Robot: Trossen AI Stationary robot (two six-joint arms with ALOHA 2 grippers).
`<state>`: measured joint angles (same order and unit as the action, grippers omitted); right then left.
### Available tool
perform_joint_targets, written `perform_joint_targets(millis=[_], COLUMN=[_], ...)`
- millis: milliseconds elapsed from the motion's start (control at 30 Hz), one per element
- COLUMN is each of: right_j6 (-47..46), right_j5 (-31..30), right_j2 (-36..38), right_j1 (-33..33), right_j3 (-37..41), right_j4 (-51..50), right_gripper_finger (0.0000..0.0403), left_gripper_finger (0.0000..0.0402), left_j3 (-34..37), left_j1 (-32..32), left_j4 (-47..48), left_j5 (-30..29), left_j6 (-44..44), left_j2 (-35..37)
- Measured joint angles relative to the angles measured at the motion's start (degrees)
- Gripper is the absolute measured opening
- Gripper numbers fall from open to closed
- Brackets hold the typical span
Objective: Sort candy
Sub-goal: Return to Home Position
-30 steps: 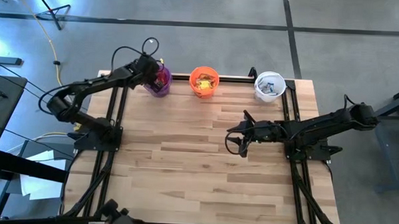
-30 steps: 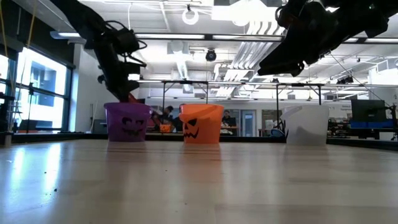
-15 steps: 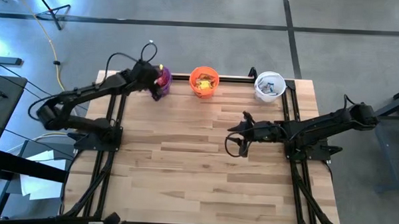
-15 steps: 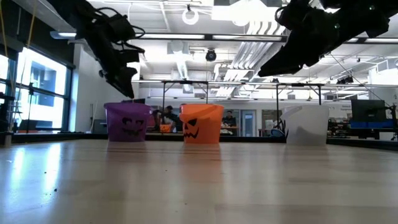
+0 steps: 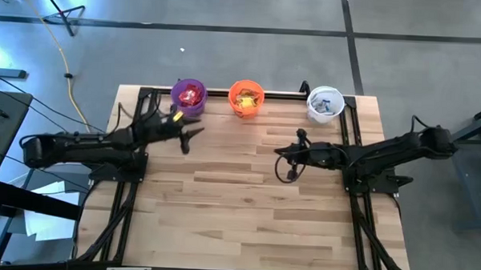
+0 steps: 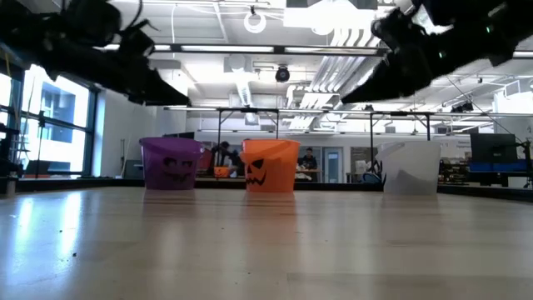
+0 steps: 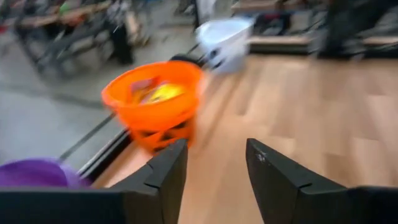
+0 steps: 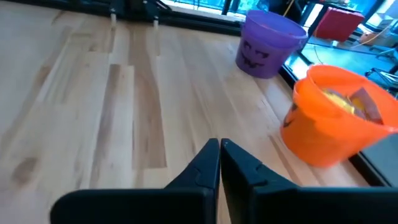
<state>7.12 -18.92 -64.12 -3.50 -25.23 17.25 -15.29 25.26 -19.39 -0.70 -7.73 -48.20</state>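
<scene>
Homing is judged to be the step in hand, and no loose candy is seen on the desk (image 5: 246, 199), so the sort looks finished. The candy is found in the three buckets along the far edge: red packets (image 5: 191, 93) in the purple bucket (image 5: 174, 97), yellow ones (image 7: 155, 93) in the orange bucket (image 5: 245, 113), pale bars (image 5: 327, 100) in the white bucket (image 5: 310, 103). The left gripper (image 5: 188, 138) is held above the desk, near the purple bucket on its near side; its fingers (image 7: 163, 180) are spread apart with nothing between them. The right gripper (image 5: 287, 165) is held over the middle of the desk, well apart from the buckets; its fingers (image 8: 200, 171) are pressed together on nothing. For a clean finish, each arm should be drawn straight back toward its own base, with the wrists kept above the rims so no bucket is clipped. Most care is owed on the left, since the purple bucket is close. The arms should be kept apart from each other, and the motion eased, not jerked, so nothing is tipped
</scene>
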Motion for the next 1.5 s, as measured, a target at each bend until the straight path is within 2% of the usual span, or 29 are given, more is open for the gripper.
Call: perform_joint_targets(millis=[100, 233, 467, 533, 867, 1033, 1133, 1200, 1333, 1500], right_j6=[-0.52, -0.64, -0.64, -0.48, 3.52, 0.43, -1.14, -0.65, 0.0, 0.28], right_j5=[0.43, 0.46, 0.94, 1.9, 4.6, 18.19, 20.48, 19.03, 10.63, 3.83], right_j2=[-0.01, 0.0, 0.15, 0.13, 3.61, 6.93, 9.66, 12.03, 15.13, 17.43], right_j1=[1.2, 1.65, 1.65, 1.65, 2.79, 8.85, 11.71, 11.66, 9.44, 6.46], right_j3=[4.66, 10.86, 22.03, 24.62, 24.71, 24.71, 24.71, 24.71, 24.71, 24.72], right_j4=[5.79, 14.06, 31.21, 35.56, 36.66, 35.2, 33.32, 31.73, 26.24, 25.09], right_gripper_finger=[0.0014, 0.0002, 0.0001, 0.0001, 0.0, 0.0, 0.0, 0.0, 0.0, 0.0], left_gripper_finger=[0.0127, 0.0082, 0.0015, 0.0005, 0.0003, 0.0003, 0.0003, 0.0003, 0.0003, 0.0003], left_j3=[5.04, 9.24, 14.56, 14.67, 14.58, 14.58, 14.49, 14.6, 14.58, 14.58], left_j1=[-4.39, -9.58, -15.6, -16.49, -18.73, -18.69, -18.67, -18.63, -18.54, -18.49], left_j4=[-5.44, -7.56, -7.46, -3.99, 4.9, 13.82, 17.23, 18.15, 18.23, 17.69], left_j5=[0.02, -1.61, -2.55, -2.58, -2.66, -3.56, -4.64, -4.54, -4.44, -7.22], left_j6=[0.17, 0.11, 0.64, 1.24, -1.37, -2.88, -2.93, -2.87, -2.76, -2.85], left_j2=[3.19, 7.6, 16.2, 19.12, 34.69, 44.19, 48.09, 47.97, 48.02, 47.99])
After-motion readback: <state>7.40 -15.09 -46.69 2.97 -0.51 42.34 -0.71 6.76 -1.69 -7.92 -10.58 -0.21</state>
